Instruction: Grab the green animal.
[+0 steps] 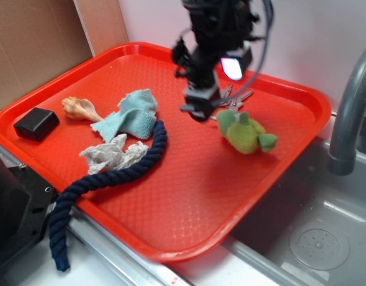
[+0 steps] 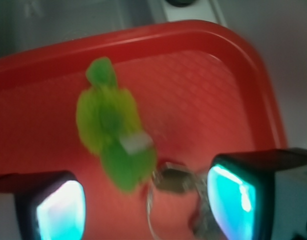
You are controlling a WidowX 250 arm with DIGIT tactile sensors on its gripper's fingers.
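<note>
Hand (image 1: 198, 110): you see it spread wide and empty, hovering upper centre of the exterior frame | green animal (image 1: 245, 132): lies on the red tray (image 1: 189, 220), right of centre, just right of the hand, untouched | keys (image 1: 233, 100): beside the toy (blurred in the wrist view) | teal cloth (image 1: 130, 115): centre-left

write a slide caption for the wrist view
Open gripper above the green animal and keys on the red tray.
</note>
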